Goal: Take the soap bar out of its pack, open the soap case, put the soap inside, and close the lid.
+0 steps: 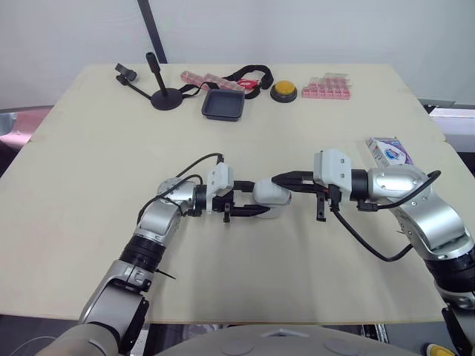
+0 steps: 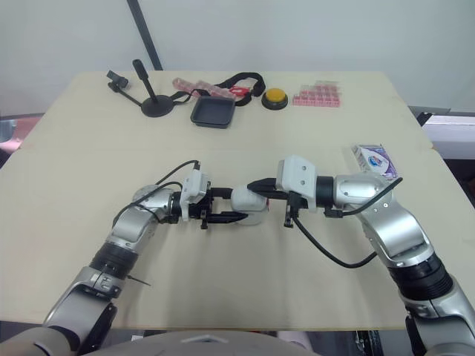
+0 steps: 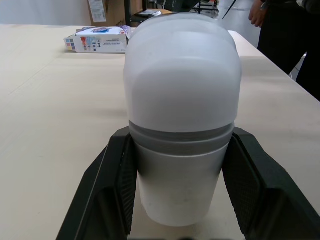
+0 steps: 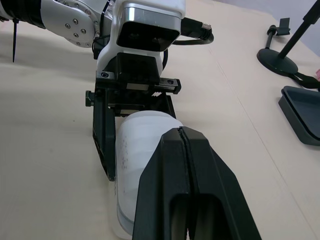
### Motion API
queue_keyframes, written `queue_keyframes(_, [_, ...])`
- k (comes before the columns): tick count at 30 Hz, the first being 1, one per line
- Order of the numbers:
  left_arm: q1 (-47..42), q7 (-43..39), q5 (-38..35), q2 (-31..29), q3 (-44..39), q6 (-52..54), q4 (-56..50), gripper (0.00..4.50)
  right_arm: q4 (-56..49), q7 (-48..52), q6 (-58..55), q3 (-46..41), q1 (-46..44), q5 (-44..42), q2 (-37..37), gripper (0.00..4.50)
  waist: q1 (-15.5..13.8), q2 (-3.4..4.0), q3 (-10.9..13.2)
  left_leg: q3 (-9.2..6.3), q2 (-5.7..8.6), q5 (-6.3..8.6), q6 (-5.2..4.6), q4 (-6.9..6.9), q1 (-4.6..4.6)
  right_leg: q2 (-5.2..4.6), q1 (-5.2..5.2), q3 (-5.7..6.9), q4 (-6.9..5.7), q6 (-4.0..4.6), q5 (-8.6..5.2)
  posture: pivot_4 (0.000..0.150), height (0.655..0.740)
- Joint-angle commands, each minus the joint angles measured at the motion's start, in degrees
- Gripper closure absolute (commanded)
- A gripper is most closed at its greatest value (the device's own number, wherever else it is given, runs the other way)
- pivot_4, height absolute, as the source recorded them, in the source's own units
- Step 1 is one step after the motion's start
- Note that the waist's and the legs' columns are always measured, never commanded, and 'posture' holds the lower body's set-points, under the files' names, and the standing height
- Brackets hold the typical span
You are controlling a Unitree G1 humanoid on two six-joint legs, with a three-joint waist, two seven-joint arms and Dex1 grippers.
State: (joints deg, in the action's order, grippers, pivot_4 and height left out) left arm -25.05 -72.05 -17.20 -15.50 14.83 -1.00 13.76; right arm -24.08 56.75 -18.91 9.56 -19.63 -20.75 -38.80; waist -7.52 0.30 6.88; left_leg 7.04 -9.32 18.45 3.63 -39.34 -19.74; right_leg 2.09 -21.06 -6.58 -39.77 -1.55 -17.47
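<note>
I can't read a single word or number here. The soap pack (image 3: 96,40) lies on the desk (image 3: 45,115), well beyond the left jaws and the soap case (image 3: 180,100) clamped between them. It carries blue lettering and a row of small coloured squares, all too small for me to make out. Farther off past those jaws, a sheet of paper (image 3: 96,9) in the background has dark print that I can't read either.
</note>
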Motion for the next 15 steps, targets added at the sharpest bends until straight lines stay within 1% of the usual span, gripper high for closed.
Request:
queue_keyframes(1, [0.1,0.6,0.7,-0.3,0.4,0.1,-0.7,2.57,1.6,1.5,0.4,2.3,1.9,2.6,-1.4,4.49,0.0,0.00,0.0,0.01,0.01,-0.01,0.01,0.08,0.12,-0.01,0.12,0.00,0.09,0.00,0.00,0.150,0.7400])
queue_keyframes(5, [0.1,0.6,0.7,-0.2,0.3,0.2,-0.7,2.57,2.4,2.0,1.0,3.1,2.1,3.2,-1.9,4.49,0.1,-0.01,0.0,0.01,0.01,-0.02,0.04,0.31,0.34,-0.02,0.45,0.02,0.42,0.00,0.00,0.150,0.7400])
queue_keyframes(15, [0.4,0.7,0.7,-0.4,0.1,0.6,-1.5,2.57,3.6,2.0,0.3,5.1,3.0,4.6,-2.5,4.49,0.3,-0.07,-0.1,0.00,0.02,-0.03,0.05,0.43,0.47,-0.04,0.62,0.02,0.54,0.00,0.00,0.150,0.7400])
